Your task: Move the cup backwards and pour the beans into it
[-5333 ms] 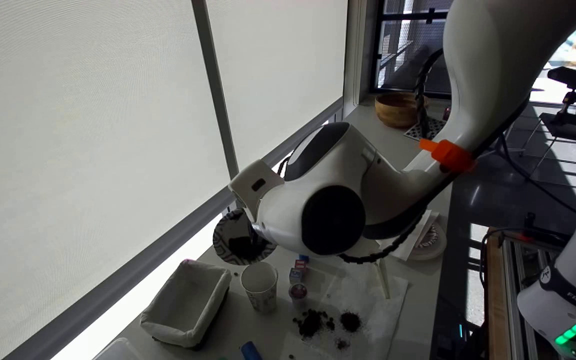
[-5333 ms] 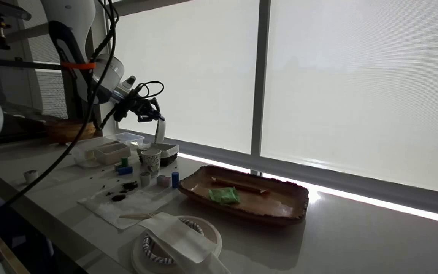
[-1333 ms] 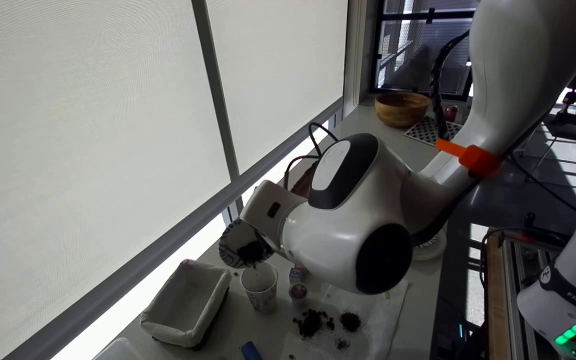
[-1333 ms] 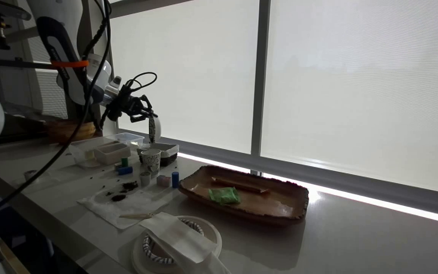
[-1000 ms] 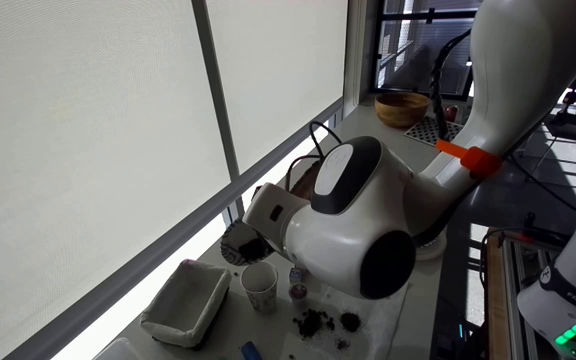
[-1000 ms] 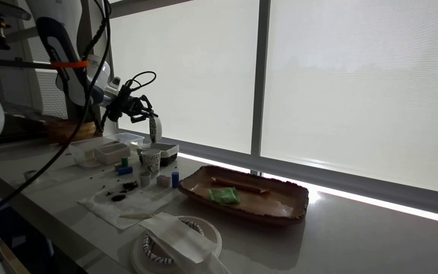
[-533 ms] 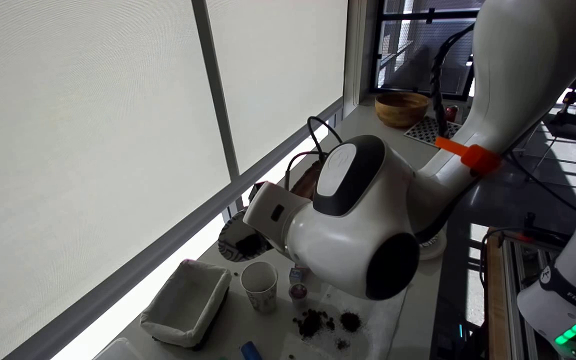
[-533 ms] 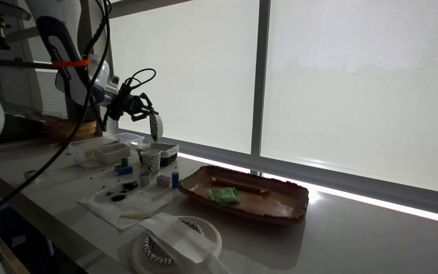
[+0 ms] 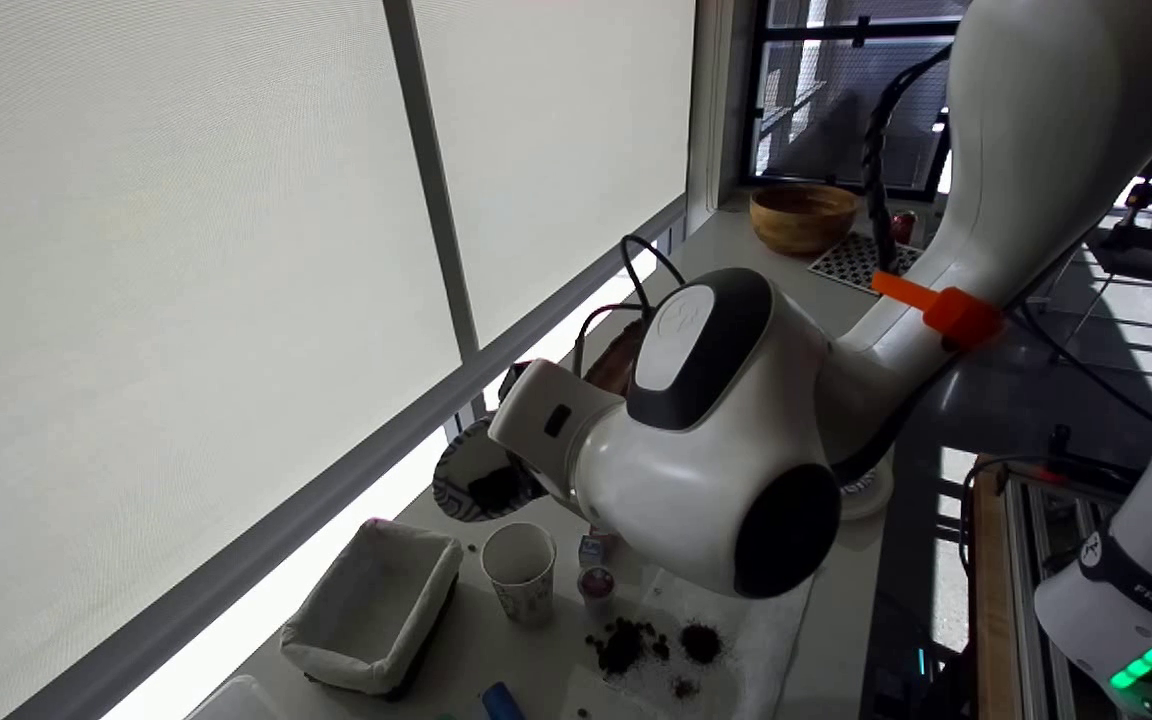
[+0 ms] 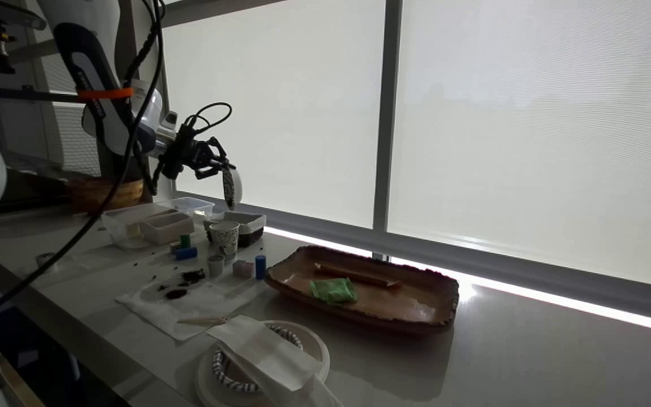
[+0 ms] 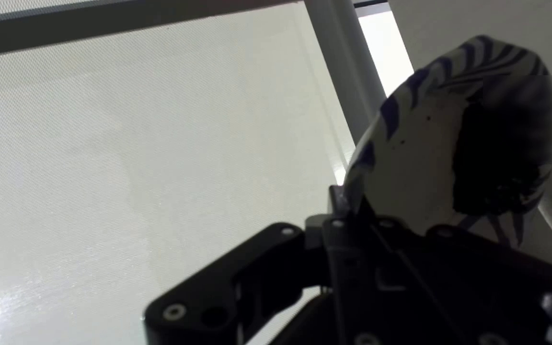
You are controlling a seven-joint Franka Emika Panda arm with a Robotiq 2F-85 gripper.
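Gripper (image 10: 229, 167) clamped on the upper rim of the patterned bowl (image 9: 474, 462), fingers pinched on that edge. Bowl hangs higher than the cup (image 9: 522, 590), apart from it, tipped steeply, nearly on edge. Rim pinch probably picked so the opposite lip works as a spout; height likely keeps that lip from knocking the cup. Lip looks near the cup's mouth in both exterior views; can't tell if it's truly above it.

Beans (image 11: 487, 177): inside the bowl, massed toward the low lip, so a fair load looks unpoured. Black clump, grainy at one edge, few specks on the pale inner wall. None seen falling. Pour step, I'd judge; probably wants more tilt. Risk: clump slides out at once and misses the cup.

Cup: upright on the table (image 10: 529, 362), white, dark swirly print on the side, mouth up, no handle visible. Bottom inside hidden, contents unknown. Likely stands free so the bowl can reach over it.

Just beside the cup, toward the window shade (image 9: 216, 280): lined basket (image 9: 376, 600). Just beside the cup, opposite side: small pod (image 9: 597, 590). Past that, farther from the cup: paper sheet (image 9: 761, 640). Wooden tray (image 10: 393, 299): along the window shade, apart from the cup.
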